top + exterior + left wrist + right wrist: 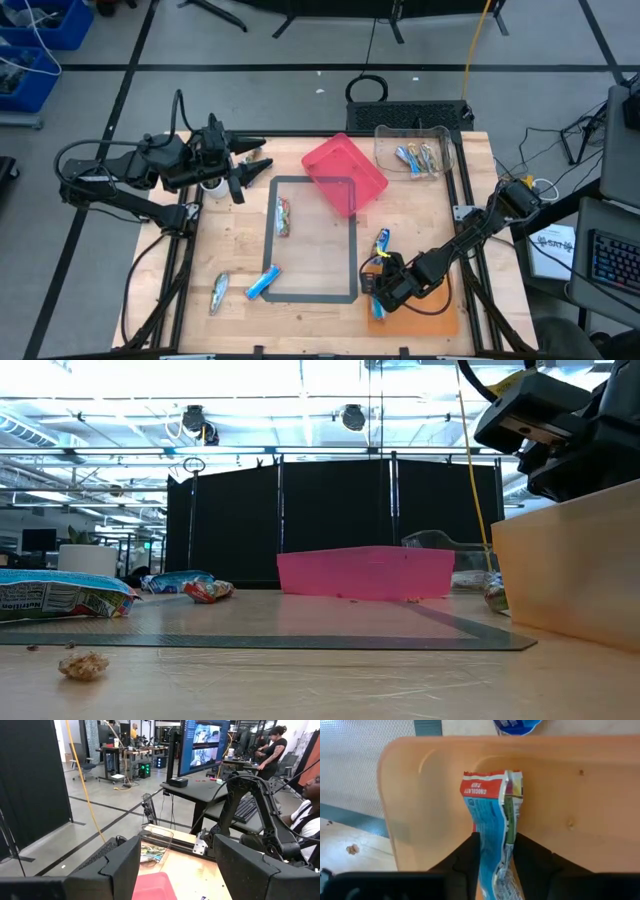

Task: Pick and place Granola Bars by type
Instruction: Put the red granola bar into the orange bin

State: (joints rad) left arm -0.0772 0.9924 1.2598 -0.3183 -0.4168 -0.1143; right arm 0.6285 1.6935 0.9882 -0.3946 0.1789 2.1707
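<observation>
My right gripper [381,289] [496,857] hangs over the left end of a shallow orange tray [425,318] [600,810], shut on a blue granola bar with a red end [492,820]. Loose bars lie on the table: a red-green one [283,216] inside the grey taped rectangle, a blue one [263,283] on its near line, a silver-blue one [219,292] and a blue one [381,240]. Several more bars sit in a clear tub [418,157]. My left gripper [252,168] [177,870] waits open above the table's far left, beside the pink bin [345,173]. My right gripper pinches the blue bar between its two fingers [469,855] at the wrapper's rear part [495,852], coming from above and slanting down. The fingers lie along the bar. Its red end [485,785] points forward over the tray's floor; whether it rests there, I cannot tell.
A small white cup [212,185] stands under the left arm. Crumbs [83,664] lie on the near table. The tray's wall [565,575] fills the low view's right. Two people [312,815] are beyond the table's right side, by desks and monitors.
</observation>
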